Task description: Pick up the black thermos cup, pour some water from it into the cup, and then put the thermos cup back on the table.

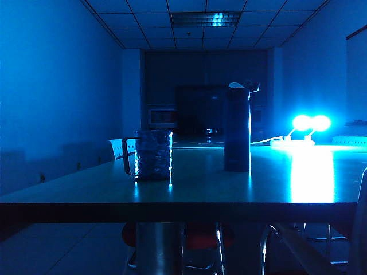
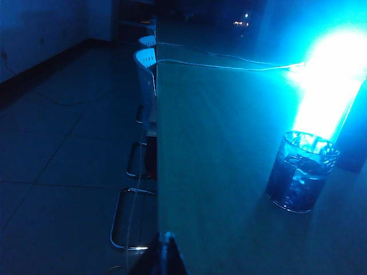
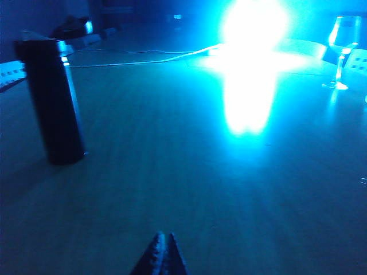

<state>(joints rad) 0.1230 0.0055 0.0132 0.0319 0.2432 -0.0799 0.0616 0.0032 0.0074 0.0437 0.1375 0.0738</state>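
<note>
The black thermos cup (image 1: 237,129) stands upright on the table (image 1: 229,192), its flip lid raised. The cup (image 1: 153,154), a bumpy see-through mug with a dark loop handle, stands to its left, well apart from it. In the left wrist view my left gripper (image 2: 166,238) points level, well above the table top, by the table's left edge. Its fingertips meet with nothing between them, and the cup (image 2: 301,172) is some way ahead of it. My right gripper (image 3: 164,236) is also shut and empty above the table (image 3: 172,172). The thermos cup (image 3: 54,103) stands ahead of it and off to one side. Neither gripper shows in the exterior view.
Two bright lamps (image 1: 311,122) glare at the table's far right, with a white cable (image 2: 229,63) running across the top. A stemmed glass (image 3: 343,46) stands far beyond the right gripper. White chairs (image 2: 146,60) line the table's left side. The room is dark.
</note>
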